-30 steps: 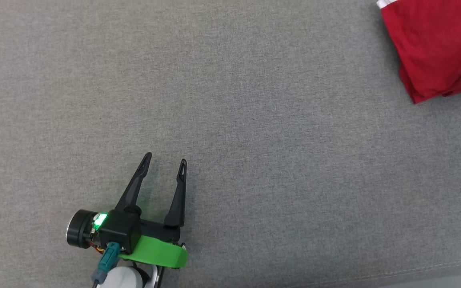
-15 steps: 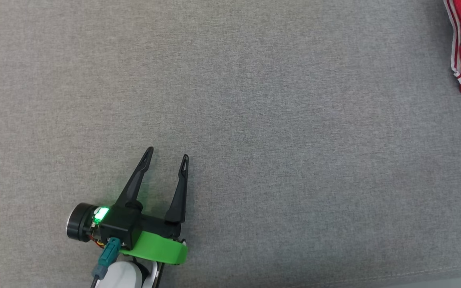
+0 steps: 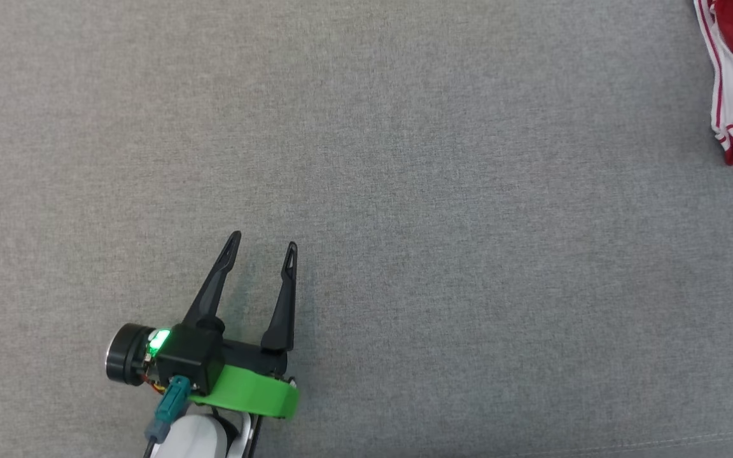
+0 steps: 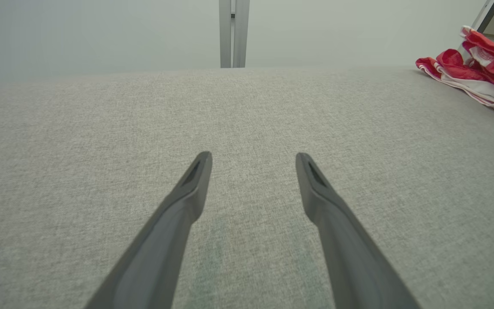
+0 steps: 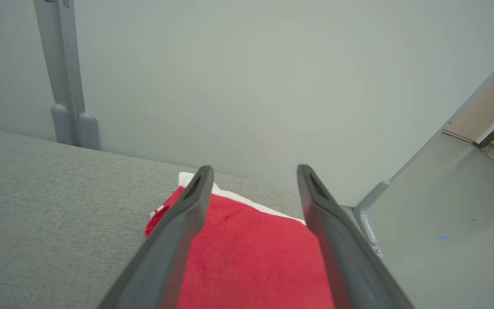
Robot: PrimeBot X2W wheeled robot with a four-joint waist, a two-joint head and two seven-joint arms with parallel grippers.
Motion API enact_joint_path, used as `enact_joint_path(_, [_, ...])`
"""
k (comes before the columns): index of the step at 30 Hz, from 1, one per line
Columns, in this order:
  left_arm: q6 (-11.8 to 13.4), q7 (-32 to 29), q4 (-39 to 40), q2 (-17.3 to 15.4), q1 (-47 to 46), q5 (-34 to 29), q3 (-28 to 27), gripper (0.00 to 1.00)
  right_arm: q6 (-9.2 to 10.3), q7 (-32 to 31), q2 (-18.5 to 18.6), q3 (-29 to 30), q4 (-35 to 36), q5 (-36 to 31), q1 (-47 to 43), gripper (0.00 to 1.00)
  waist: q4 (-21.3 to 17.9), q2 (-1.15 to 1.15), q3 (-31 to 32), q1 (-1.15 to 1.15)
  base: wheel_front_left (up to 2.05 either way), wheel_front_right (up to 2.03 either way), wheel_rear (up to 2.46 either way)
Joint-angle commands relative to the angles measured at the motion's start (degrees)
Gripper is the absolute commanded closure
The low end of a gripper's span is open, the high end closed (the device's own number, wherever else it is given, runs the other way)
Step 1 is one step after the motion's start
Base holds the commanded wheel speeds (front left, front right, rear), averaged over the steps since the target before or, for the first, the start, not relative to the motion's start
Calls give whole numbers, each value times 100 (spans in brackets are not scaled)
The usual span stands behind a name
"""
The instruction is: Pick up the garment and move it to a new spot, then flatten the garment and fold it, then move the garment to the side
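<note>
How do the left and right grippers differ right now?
The left gripper is over bare grey surface; the right gripper has the red garment beneath it. The left gripper is far from the garment, off to its left; the right gripper is at it, by the surface's edge, contact unclear. Both are open, gripping nothing.

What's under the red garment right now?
The garment lies on the grey fabric surface, near its far edge. Whatever sits directly beneath the cloth is covered, so I cannot tell. The open right hand points over it.
</note>
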State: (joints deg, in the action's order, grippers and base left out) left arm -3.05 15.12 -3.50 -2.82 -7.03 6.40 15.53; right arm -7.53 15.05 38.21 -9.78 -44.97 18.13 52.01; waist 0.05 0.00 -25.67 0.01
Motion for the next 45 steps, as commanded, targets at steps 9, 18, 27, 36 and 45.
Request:
enact_joint_path(9, [316, 0, -38, -16, 591, 253, -70, 0, 8, 14, -1329, 217, 1866, -149, -2095, 0, 39, 0, 1526, -1, 0, 0, 0])
enact_joint_path(18, [679, 0, 218, -16, 1160, 497, -398, 0, 7, 14, -2085, -39, 2773, -258, -3616, 0, 61, 0, 2495, -1, 0, 0, 0])
enact_joint_path(27, [599, 0, 317, -16, 1467, 391, -528, 0, 7, 14, -2745, 113, 3246, -421, -4918, 0, -43, 0, 2983, -1, 0, 0, 0])
enact_joint_path(36, [526, 0, 65, -16, 1874, 461, -593, 0, 7, 14, -2940, 313, 3430, -467, -5699, 0, -161, 0, 3335, -1, 0, 0, 0])
enact_joint_path(45, [511, 0, -113, -16, 2142, 541, -715, 0, 7, 14, -2969, 394, 3485, -366, -5897, 0, -166, 0, 3500, -1, 0, 0, 0])
